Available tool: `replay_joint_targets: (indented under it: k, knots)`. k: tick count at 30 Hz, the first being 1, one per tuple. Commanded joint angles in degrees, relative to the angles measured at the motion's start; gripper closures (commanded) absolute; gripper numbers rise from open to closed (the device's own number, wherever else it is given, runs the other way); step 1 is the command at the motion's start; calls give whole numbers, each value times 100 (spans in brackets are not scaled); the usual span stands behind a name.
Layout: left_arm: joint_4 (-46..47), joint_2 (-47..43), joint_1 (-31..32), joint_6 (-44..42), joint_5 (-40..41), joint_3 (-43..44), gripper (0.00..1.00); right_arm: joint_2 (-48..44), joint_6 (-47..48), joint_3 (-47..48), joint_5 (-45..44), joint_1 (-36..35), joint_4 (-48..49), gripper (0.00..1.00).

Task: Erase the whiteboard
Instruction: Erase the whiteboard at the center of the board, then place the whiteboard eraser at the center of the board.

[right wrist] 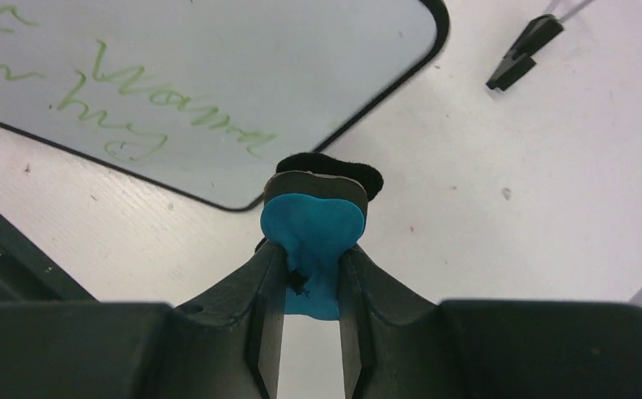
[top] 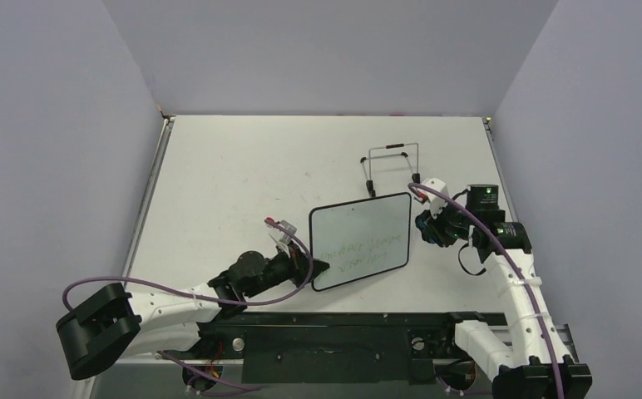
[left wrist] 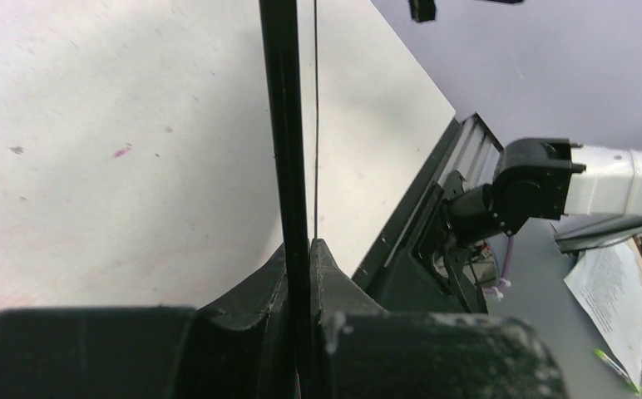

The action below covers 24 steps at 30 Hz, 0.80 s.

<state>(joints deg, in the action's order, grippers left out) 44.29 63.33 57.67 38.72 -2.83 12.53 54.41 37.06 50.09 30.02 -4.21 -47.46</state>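
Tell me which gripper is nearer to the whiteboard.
Left. The left gripper clamps the near-left edge of the whiteboard; the right gripper, holding the blue eraser, sits just beyond its right edge.

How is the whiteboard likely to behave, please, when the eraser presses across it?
The whiteboard looks thin and rigid, so it should stay flat rather than flex. Being slim-framed, it is probably light and apt to pivot when pushed; the left gripper, shut on one edge, likely steadies it. Its smooth face should let the eraser glide.
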Motion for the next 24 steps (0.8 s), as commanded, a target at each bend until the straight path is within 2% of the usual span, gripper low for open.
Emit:
replay_joint_targets:
  k: [1,5,12,18,24]
  knots:
    - [443,-595,-313,-390,49,173,100,-317,186,205,741,600,-228,100]
    - [356,-784,-556,-549,-99,250,100,-209,168,193,669,982,-265,100]
    - [608,-557,-845,-912,-360,662,100,-64,157,172,557,1036,-277,100]
    - [1148,399,-1311,-1045,-928,1584,100,-43,157,126,403,1048,-269,100]
    - [1829,1820,-1795,-916,-1639,2817,100,-84,144,104,373,1169,-251,100]
